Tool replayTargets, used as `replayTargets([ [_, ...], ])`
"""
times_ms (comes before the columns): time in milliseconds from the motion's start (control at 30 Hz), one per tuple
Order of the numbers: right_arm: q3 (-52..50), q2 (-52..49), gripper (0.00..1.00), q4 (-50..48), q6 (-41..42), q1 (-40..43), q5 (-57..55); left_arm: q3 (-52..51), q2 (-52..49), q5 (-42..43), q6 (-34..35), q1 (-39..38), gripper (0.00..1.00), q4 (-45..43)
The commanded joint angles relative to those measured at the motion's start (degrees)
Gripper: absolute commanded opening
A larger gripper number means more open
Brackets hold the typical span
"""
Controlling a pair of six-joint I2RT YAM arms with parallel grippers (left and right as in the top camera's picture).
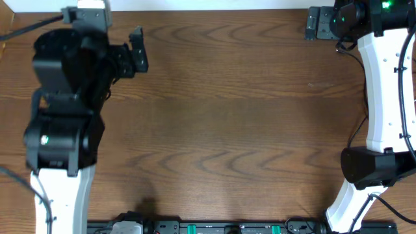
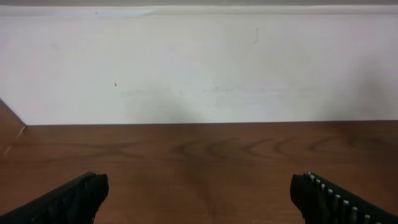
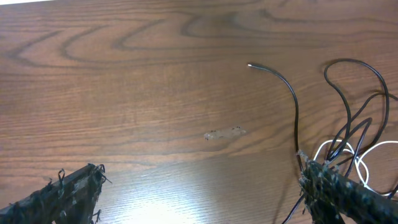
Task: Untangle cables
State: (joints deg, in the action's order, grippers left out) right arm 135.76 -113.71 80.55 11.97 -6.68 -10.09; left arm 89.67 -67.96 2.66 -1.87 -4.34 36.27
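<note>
Wooden table (image 1: pixel 227 117) bears one white cable (image 3: pixel 373 151), black cables (image 3: pixel 295 106); left gripper (image 2: pixel 199 186) and right gripper (image 3: pixel 202 171) apart

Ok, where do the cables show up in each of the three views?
Overhead: a black cable can be made out beside the right arm.
Left wrist: not in it, only bare wood and a white wall.
Right wrist: the cables lie at the right edge as tangled black and white loops, with one black end reaching toward the middle.
Shared landmark: the wood-grain table, seen in all three.
</note>
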Motion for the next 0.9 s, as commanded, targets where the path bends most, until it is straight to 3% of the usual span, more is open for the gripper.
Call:
replayTargets([
  [0,1.05,1.64,0.99,0.09,0.83,-0.28,-0.24,-0.22,3.06,-0.13,0.48,0.04,0.99,1.55],
  [433,1.05,1.64,0.99,0.09,0.83,-0.28,-0.24,-0.35,15.17,-0.13,0.5,0.04,0.98,11.69],
  [867,1.05,1.64,0.99,0.09,0.83,-0.37,-0.24,-6.86,28.09,-0.33,1.81,0.55,0.99,14.01],
])
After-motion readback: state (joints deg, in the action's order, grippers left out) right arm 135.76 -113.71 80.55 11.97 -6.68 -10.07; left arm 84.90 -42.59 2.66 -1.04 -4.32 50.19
